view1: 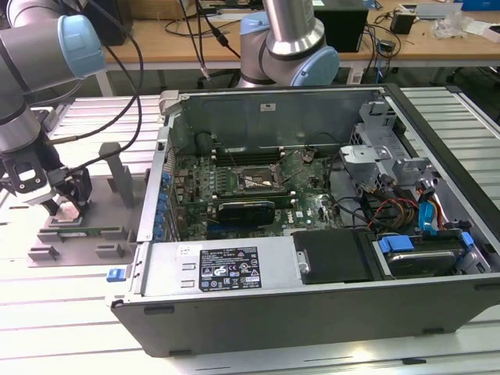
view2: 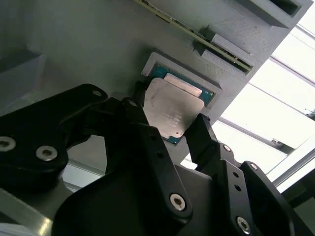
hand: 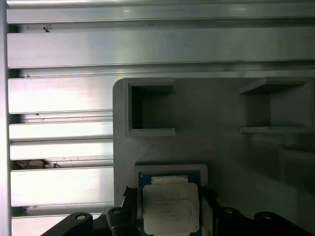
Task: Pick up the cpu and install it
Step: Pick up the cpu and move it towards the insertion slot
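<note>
two fingers (view2: 201,137) tight on one cpu (view2: 172,110) at one grey tray (view2: 98,44)

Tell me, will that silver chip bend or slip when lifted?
Probably stiff: the cpu is a flat plate with a metal top. Its smooth, shiny lid looks slippery, and its thin edges offer little grip. Lying flat in the grey tray's recess, it likely won't roll.

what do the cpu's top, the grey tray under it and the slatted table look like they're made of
The cpu has what looks like a metal top: silver-grey, dull sheen, faint smudges. The tray is likely plastic: matte uniform grey with moulded square pockets. The table is probably aluminium: bright ribbed slats catching the light.
</note>
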